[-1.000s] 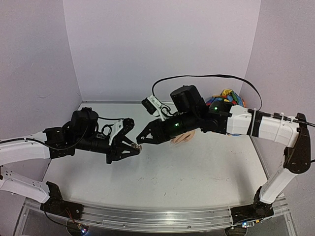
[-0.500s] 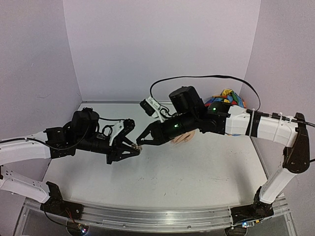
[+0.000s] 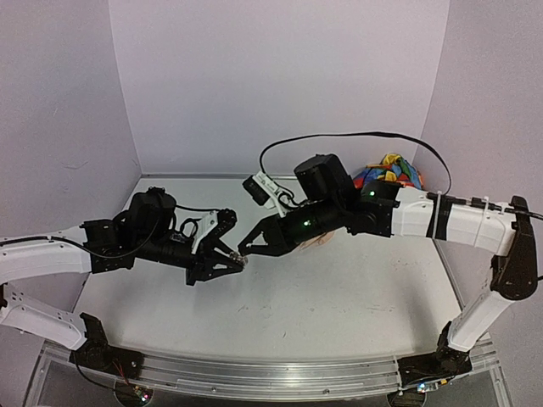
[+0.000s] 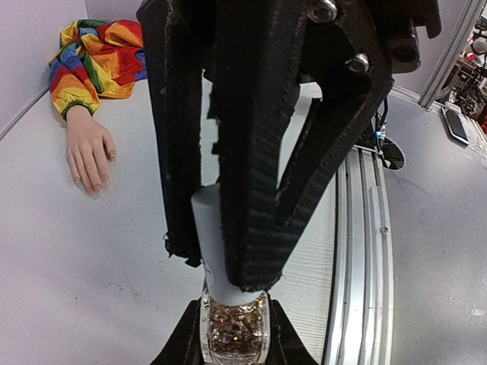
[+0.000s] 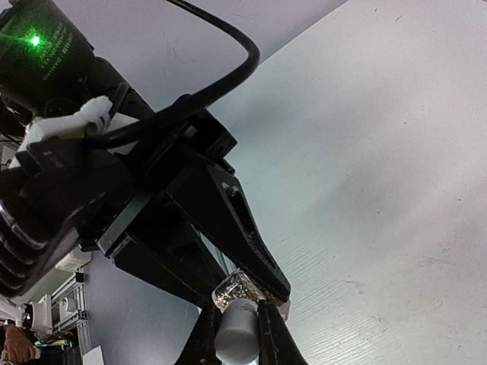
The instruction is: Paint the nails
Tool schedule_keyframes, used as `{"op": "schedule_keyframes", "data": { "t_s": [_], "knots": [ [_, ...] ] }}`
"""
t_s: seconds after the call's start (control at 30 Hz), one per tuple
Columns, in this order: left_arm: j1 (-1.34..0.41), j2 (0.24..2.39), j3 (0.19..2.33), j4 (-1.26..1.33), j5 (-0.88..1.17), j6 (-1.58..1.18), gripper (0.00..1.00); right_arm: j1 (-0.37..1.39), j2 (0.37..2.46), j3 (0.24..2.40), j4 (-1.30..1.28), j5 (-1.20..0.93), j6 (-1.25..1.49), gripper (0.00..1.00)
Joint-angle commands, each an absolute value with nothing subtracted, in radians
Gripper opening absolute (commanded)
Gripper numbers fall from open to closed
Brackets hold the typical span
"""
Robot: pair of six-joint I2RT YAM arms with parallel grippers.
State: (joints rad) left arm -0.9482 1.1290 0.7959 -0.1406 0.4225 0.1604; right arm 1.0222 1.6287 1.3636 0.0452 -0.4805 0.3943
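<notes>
One glitter-filled bottle point(image 4: 234, 334) in left gripper point(image 4: 233, 325), cap point(image 4: 207, 228) in right gripper point(image 5: 237, 323)

Soft, even light falls from overhead in the top view. The table point(image 3: 339, 314) is bright with only faint, blurred shadows beneath the arms, and their black parts lose detail. 2 green lights glow. The left wrist view bends the rail point(image 4: 358, 228) near its edge; the right gripper point(image 4: 217, 270) looms dark and slightly soft, while the bottle point(image 4: 234, 331) glitters sharply. In the right wrist view the cap point(image 5: 234, 331) is blurred and glare sheens the table.
</notes>
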Motion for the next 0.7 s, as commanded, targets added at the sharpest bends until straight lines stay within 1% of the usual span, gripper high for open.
{"op": "schedule_keyframes", "data": {
  "t_s": [0.0, 0.67],
  "knots": [
    [-0.948, 1.124, 0.855, -0.138, 0.471, 0.176, 0.0, 1.015, 1.541, 1.346, 0.066, -0.435, 0.345, 0.0],
    [-0.948, 1.136, 0.865, -0.149, 0.464, 0.175, 0.0, 1.016, 1.497, 1.318, 0.088, -0.43, 0.365, 0.0]
  ]
}}
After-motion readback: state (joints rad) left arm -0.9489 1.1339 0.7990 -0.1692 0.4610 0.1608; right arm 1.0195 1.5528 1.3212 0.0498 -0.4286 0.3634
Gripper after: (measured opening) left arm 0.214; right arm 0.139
